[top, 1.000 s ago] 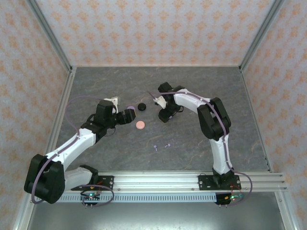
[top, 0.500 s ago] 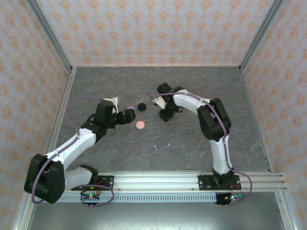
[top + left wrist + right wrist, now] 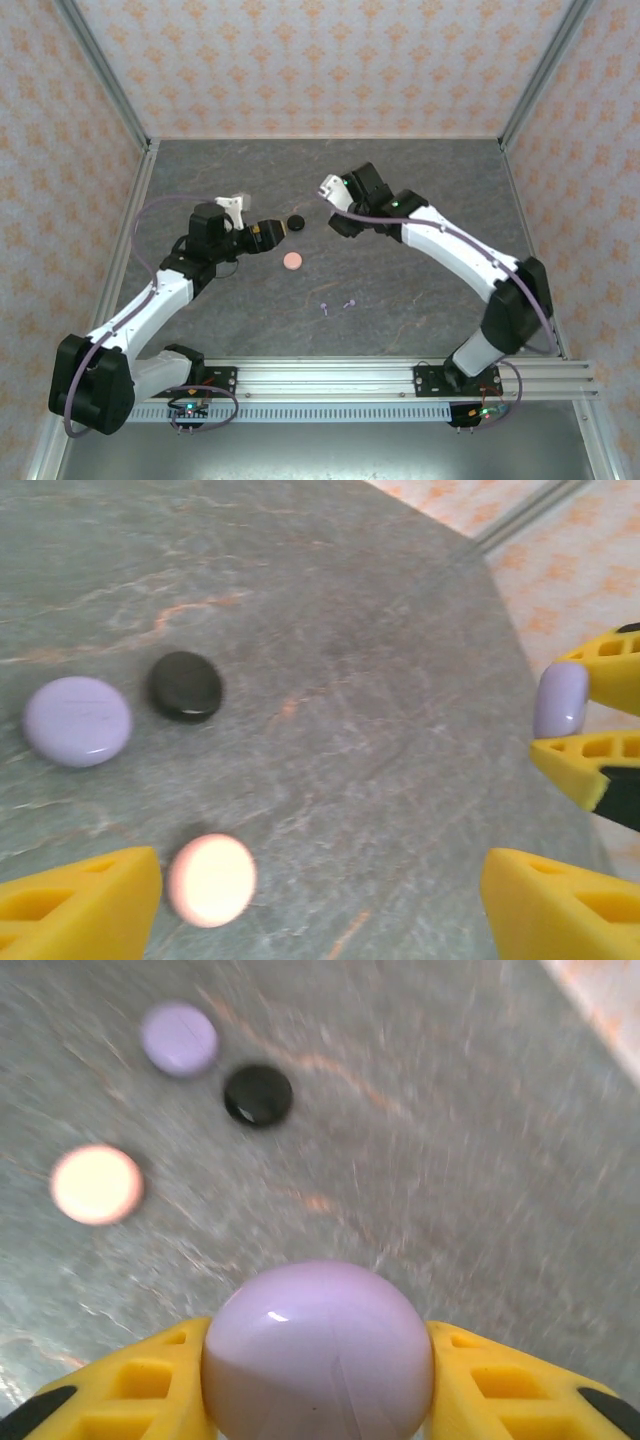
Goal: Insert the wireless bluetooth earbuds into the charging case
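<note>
No writing, brand, number or sign is legible. The glossy round lavender case (image 3: 318, 1350), round black case (image 3: 185, 686) and round pink case (image 3: 211, 879) show plain faces.

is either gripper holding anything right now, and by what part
The right gripper holds a round lavender case, with its fingers clamped on opposite sides of the case's rounded edge. The left gripper is open and holds nothing.
</note>
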Controlling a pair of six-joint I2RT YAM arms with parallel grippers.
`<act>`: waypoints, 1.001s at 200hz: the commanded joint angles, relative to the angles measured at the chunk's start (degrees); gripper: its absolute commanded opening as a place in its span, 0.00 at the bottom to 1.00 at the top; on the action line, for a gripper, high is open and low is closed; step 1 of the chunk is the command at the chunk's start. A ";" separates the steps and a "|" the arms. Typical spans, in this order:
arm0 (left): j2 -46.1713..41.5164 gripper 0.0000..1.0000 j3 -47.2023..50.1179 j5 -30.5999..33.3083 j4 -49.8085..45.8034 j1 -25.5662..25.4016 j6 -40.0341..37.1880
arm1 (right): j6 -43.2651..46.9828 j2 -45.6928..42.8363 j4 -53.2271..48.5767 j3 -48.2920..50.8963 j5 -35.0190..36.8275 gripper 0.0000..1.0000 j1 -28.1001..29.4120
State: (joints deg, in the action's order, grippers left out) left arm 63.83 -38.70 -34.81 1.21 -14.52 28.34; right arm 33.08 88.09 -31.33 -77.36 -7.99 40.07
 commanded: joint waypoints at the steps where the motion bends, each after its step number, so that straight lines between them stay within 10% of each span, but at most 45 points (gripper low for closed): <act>1: -1.43 0.82 -4.49 -9.36 4.69 0.54 0.90 | 5.24 -5.31 5.49 3.25 3.77 0.44 3.50; 200: 3.74 0.57 -11.95 -23.82 6.08 -6.03 -1.09 | 15.96 -14.18 17.60 10.18 -2.48 0.44 10.13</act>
State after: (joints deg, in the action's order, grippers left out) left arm 66.43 -48.77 -57.08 7.07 -19.99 27.44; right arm 49.36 75.94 -16.05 -67.07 -9.04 49.84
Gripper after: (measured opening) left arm 0.581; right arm 0.439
